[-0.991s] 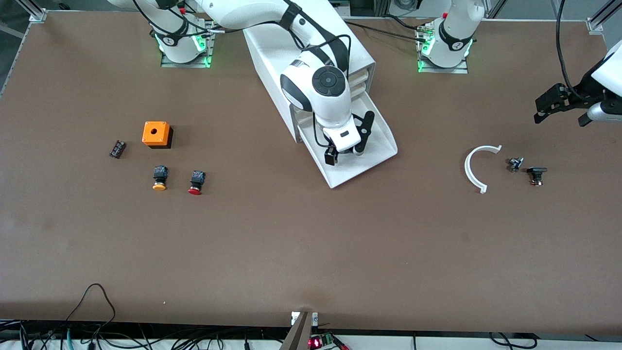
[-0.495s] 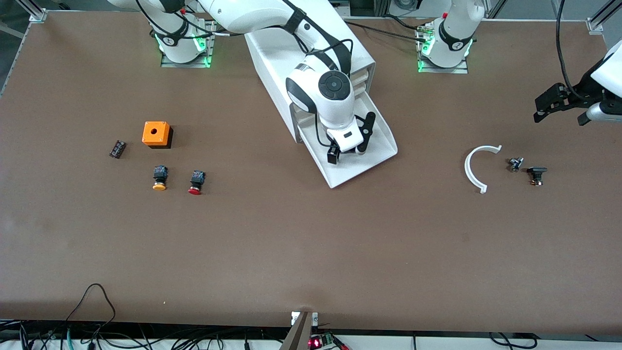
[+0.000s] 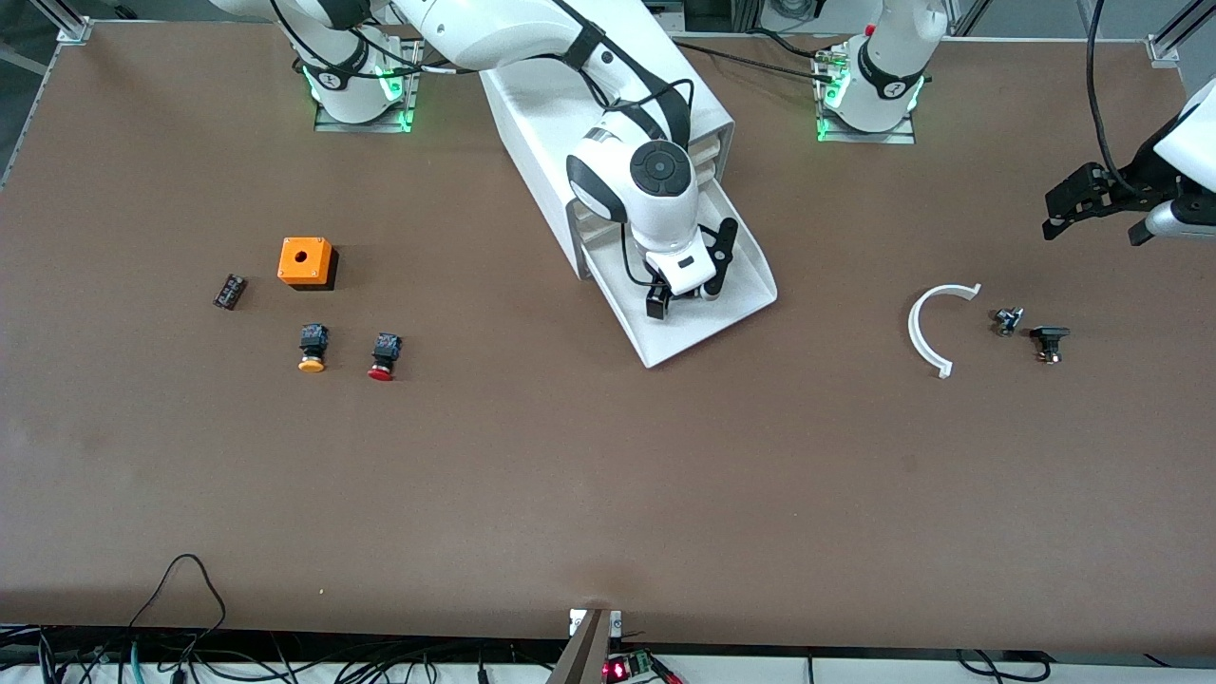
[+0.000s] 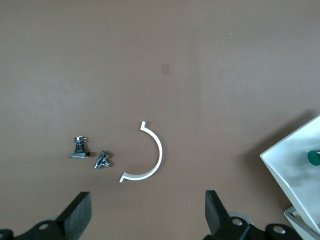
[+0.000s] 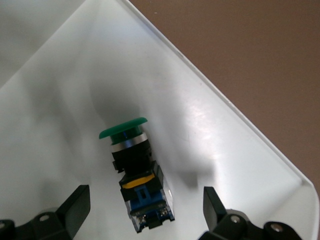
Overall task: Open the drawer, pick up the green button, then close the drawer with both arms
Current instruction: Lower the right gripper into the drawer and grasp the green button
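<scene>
Button (image 5: 131, 165) lay in the open drawer (image 3: 736, 309) at frame centre, between right gripper's (image 3: 686, 294) spread fingers; an off-centre close could knock it away. Left gripper (image 3: 1092, 201), upper right, waited open.

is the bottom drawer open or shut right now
Open: the drawer sticks out from the cabinet, with the button lying inside it.

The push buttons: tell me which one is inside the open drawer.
The green-capped button lies in the pulled-out bottom drawer, between the open right gripper's fingers. The orange-capped and red-capped buttons lie out on the table.
</scene>
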Controlling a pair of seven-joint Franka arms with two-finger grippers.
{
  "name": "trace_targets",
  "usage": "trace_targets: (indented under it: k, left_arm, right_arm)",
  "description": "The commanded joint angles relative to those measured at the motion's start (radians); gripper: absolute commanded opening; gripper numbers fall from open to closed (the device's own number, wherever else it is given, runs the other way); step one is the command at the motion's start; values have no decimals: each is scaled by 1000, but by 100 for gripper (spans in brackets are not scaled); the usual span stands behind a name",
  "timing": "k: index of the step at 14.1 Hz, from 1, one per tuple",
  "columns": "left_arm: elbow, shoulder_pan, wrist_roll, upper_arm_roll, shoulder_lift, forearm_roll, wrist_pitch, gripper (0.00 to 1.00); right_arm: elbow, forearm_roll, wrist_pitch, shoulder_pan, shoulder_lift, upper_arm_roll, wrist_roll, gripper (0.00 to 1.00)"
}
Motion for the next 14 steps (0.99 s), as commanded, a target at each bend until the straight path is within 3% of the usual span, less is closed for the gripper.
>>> trace_targets:
  k: [1, 3, 4, 9, 11, 14]
  left_arm:
    - [33, -13, 4, 4, 30, 3, -15, 100]
    - [33, -13, 9, 7, 30, -2, -15, 100]
    - [33, -13, 9, 9, 30, -3, -16, 100]
    - [24, -12, 9, 3, 54, -3, -18, 100]
    - [25, -13, 10, 3, 56, -2, -16, 100]
    - [18, -13, 6, -2, 57, -8, -16, 100]
  right_arm:
    - [33, -7, -1, 7, 23, -4, -8, 100]
    - [33, -7, -1, 7, 24, -4, -5, 99]
    - [33, -7, -4, 9, 24, -6, -4, 93]
    - [33, -49, -4, 13, 24, -6, -7, 57]
    - [34, -84, -1, 13, 24, -6, -39, 34]
    - [34, -85, -17, 16, 17, -11, -33, 17]
